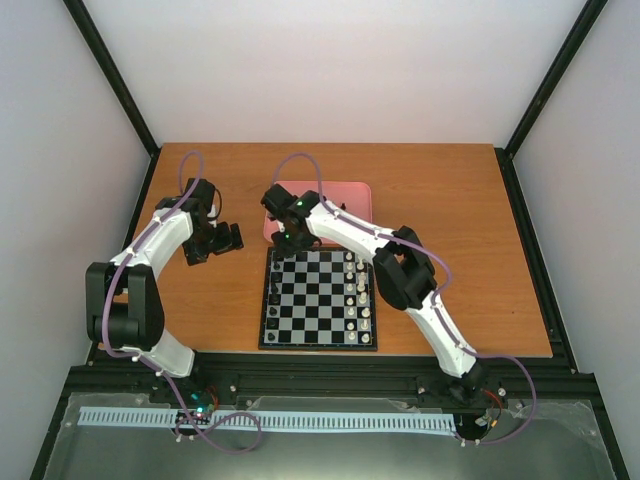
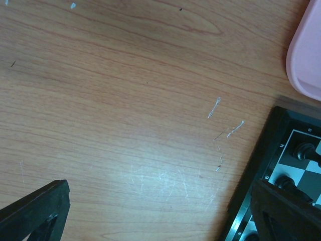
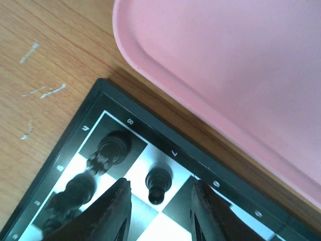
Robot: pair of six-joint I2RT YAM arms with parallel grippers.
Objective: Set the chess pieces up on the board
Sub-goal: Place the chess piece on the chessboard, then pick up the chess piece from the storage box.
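The board (image 1: 318,345) lies in the middle of the table, with black chess pieces (image 1: 275,290) along its left edge. My right gripper (image 1: 285,240) hovers over the board's far left corner (image 3: 80,125). In the right wrist view it (image 3: 160,184) is open, and a black pawn (image 3: 158,182) stands upright on a pale square between the fingers, clear of both. A taller black piece (image 3: 113,148) stands on the corner square beside the pawn. My left gripper (image 1: 222,240) hangs open and empty over bare wood (image 2: 160,211), left of the board (image 2: 261,165).
White pieces (image 1: 358,290) fill the board's two right-hand columns. A pink tray (image 1: 345,195) sits just behind the board, partly under the right arm; its rim shows in both wrist views (image 2: 308,55) (image 3: 225,60). The wooden tabletop is scratched.
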